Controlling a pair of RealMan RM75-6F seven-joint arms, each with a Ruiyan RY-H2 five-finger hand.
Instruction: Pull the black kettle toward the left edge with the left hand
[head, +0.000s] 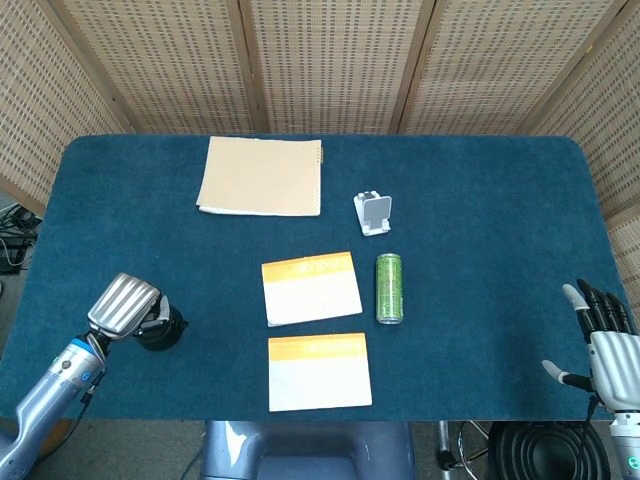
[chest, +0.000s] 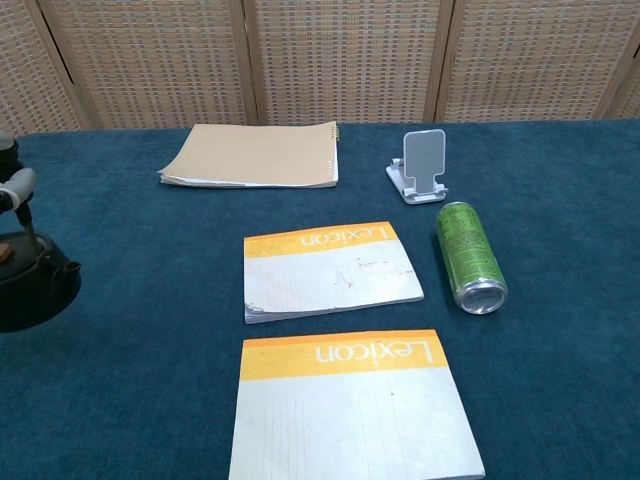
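The black kettle (head: 164, 329) hangs upright just above the blue table (head: 480, 200) near its front left corner. My left hand (head: 124, 304) is curled over the kettle's left side, fingers closed at its thin handle. In the chest view the kettle (chest: 34, 287) sits at the left border, its wire handle rising to a fingertip of the left hand (chest: 16, 185); most of that hand is out of frame. My right hand (head: 606, 340) hangs off the table's front right corner, fingers spread, holding nothing.
Two orange-and-white Lexicon notepads (head: 311, 288) (head: 319, 371) lie at centre front, with a green can (head: 389, 288) on its side to their right. A white phone stand (head: 374, 213) and a tan notebook (head: 262, 176) sit farther back.
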